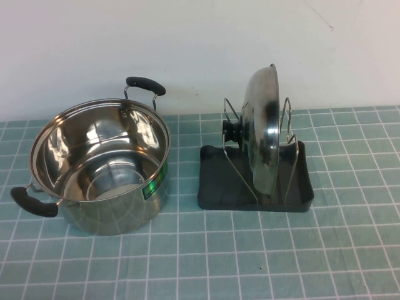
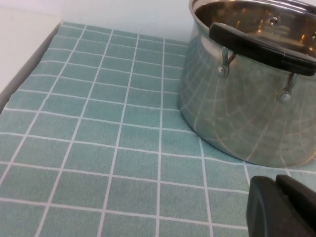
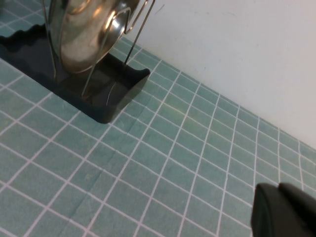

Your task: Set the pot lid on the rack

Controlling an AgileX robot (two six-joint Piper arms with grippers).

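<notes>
The pot lid (image 1: 263, 128), shiny steel with a black knob, stands on edge in the rack (image 1: 215, 181), held between the silver wire loops (image 1: 288, 134), its knob facing the pot. The lid (image 3: 81, 29) and the rack's dark tray (image 3: 106, 91) also show in the right wrist view. Neither arm shows in the high view. My left gripper (image 2: 276, 183) is shut and empty, low over the mat beside the pot. My right gripper (image 3: 277, 190) is shut and empty, over the mat away from the rack, on the rack's right.
A steel two-handled pot (image 1: 100, 169) with a green sticker stands open on the left, and shows close in the left wrist view (image 2: 247, 98). A green checked mat (image 1: 206, 262) covers the table. A white wall (image 1: 200, 44) runs behind.
</notes>
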